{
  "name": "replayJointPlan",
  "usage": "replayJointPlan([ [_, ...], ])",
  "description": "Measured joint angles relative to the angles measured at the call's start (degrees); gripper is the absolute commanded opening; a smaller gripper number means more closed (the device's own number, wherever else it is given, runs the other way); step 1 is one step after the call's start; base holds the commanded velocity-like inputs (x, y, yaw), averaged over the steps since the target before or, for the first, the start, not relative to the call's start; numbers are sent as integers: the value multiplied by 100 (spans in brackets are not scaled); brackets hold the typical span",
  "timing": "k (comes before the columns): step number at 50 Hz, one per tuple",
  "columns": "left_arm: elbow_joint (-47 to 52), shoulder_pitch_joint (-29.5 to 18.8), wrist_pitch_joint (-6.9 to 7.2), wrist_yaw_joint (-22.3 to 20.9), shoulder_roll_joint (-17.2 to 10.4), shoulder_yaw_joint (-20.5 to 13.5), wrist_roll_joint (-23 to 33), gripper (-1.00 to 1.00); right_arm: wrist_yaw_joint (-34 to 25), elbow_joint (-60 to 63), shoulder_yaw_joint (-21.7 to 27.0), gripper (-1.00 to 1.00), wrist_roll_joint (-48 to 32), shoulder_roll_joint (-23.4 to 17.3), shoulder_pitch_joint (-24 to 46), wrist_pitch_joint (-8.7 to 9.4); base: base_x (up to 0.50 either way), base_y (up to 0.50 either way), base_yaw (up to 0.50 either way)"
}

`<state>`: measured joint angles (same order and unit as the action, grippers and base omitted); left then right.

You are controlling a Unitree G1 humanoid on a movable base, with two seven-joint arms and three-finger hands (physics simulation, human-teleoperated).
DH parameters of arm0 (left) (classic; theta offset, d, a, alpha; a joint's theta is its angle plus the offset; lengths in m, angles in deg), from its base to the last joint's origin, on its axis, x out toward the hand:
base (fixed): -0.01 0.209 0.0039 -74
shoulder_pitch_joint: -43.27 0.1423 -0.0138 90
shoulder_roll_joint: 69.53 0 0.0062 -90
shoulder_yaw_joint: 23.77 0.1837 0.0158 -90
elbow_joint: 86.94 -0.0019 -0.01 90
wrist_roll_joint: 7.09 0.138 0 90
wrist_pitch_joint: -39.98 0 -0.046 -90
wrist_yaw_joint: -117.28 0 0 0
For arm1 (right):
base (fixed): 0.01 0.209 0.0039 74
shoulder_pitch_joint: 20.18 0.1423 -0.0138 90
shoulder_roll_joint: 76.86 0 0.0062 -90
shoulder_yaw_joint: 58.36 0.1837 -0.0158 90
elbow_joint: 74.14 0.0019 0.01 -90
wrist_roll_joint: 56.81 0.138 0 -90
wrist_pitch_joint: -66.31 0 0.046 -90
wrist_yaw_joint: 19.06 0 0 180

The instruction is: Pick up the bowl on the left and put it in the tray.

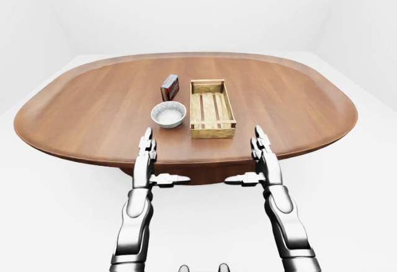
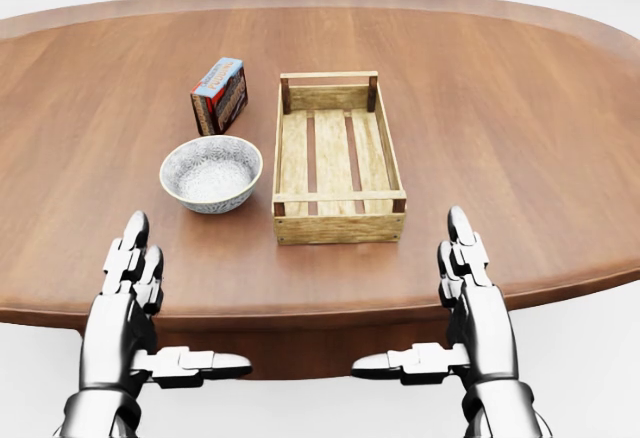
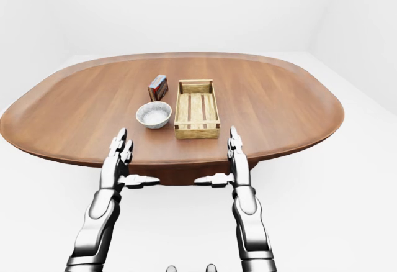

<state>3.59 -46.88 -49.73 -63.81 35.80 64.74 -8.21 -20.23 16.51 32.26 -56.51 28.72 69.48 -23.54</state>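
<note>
A white patterned bowl [image 2: 211, 173] stands upright on the brown oval table [image 2: 520, 128], just left of a slatted wooden tray [image 2: 336, 156] that holds nothing. My left hand [image 2: 165, 298] hovers at the table's near edge, below the bowl and apart from it, fingers stretched out and thumb pointing inward. My right hand [image 2: 435, 293] mirrors it below the tray's right corner, also open. Neither hand holds anything.
A small red and blue box [image 2: 220, 95] lies above the bowl, close to the tray's upper left corner. White floor and walls surround the table.
</note>
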Motion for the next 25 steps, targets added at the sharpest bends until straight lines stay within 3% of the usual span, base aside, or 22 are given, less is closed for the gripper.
replayJointPlan([
  [8,193,0,118,-113,-77,-188,-177,100,-83,228,34,100,-47,-28,-87,74,0,0,0],
  [16,645,16,468,-206,-163,-438,-465,100,-116,488,20,100,-118,-27,-175,182,0,0,0],
  [25,1357,77,471,-278,-253,-780,-824,100,-119,917,-63,100,-228,-8,-316,407,0,0,0],
])
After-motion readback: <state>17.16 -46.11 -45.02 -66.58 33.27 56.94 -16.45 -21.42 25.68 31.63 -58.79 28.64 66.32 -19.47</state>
